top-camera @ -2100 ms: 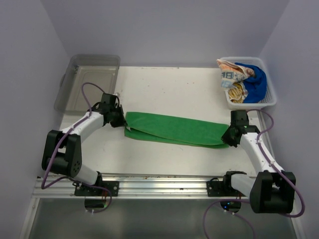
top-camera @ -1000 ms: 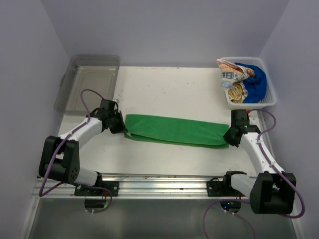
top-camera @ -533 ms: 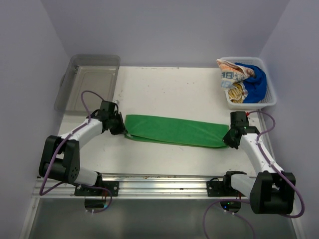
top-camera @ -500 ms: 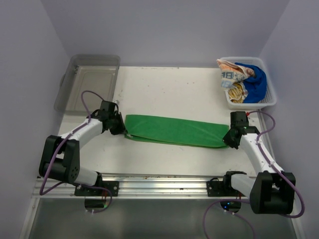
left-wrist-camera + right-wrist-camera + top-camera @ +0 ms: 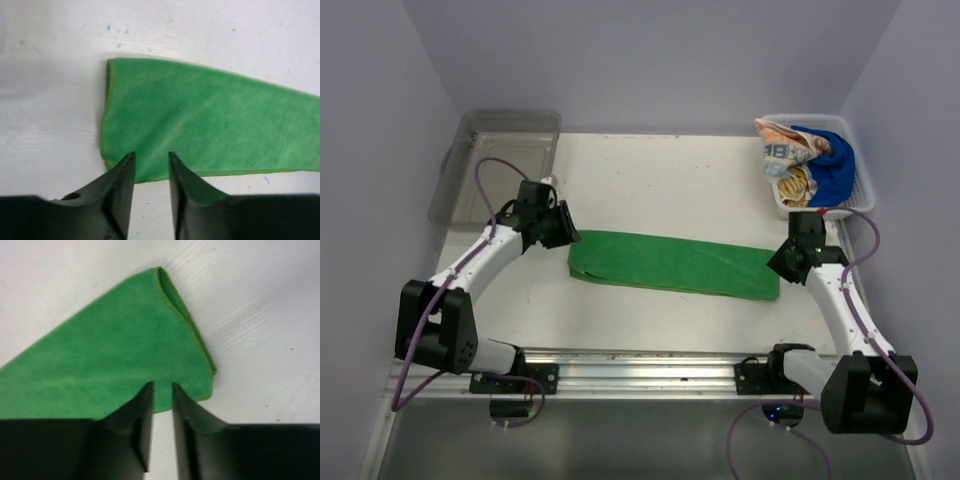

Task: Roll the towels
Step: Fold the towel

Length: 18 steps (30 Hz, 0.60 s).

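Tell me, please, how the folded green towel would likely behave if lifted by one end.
The green towel probably droops and unfolds: it lies limp and flat in loose layers. It looks light, being thin cloth. Its fuzzy surface likely drags on the table and bunches if pushed.

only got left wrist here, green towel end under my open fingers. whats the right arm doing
Observer: The right gripper hangs over the opposite end of the green towel, jaws apart, nothing held.
Operator: towel flat all the way across
Observer: Yes. From the top view it lies as one long folded strip across the table, not rolled yet.
Operator: where are the others
Observer: Bunched in the white basket at the far right corner: an orange-and-white towel, a blue towel and a yellow patterned towel.
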Available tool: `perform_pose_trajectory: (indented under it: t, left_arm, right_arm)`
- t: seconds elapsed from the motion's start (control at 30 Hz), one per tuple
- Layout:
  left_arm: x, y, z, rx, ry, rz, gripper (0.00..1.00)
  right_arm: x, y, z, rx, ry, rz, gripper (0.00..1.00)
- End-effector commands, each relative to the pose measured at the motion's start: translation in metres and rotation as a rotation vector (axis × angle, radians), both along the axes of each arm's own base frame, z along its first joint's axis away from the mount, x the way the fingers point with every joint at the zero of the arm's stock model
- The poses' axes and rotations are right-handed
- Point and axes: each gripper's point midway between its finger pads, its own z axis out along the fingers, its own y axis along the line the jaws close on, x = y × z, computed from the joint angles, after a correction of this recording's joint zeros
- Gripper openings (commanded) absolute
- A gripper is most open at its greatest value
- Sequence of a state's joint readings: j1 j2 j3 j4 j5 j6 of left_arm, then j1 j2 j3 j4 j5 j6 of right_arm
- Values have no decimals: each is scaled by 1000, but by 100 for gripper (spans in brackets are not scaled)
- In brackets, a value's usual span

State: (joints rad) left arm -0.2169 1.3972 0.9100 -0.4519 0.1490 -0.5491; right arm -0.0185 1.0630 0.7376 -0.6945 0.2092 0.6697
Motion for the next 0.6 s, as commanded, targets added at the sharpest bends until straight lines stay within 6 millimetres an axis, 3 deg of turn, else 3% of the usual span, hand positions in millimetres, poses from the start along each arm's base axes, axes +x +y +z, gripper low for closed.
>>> perform_pose_trajectory:
  t: [0.0, 0.03, 0.07, 0.1, 0.23, 0.57]
  left_arm:
    - [19, -24, 16, 10, -48, -56, 32]
    - [18, -38, 14, 10, -48, -90, 25]
    - [20, -45, 14, 10, -53, -104, 9]
    - [19, -51, 3, 9, -26, -123, 1]
    - [14, -54, -22, 19, 31, -147, 0]
    - [-31, -36, -81, 62, 171, -137, 0]
  right_arm:
    - [37, 17, 15, 67, -77, 65, 18]
    - [40, 26, 13, 64, -68, 97, 14]
    - [42, 27, 11, 59, -56, 103, 11]
    - [45, 26, 5, 52, -36, 103, 8]
    - [45, 17, -10, 5, 28, 93, 6]
    - [27, 6, -61, -23, 194, 49, 6]
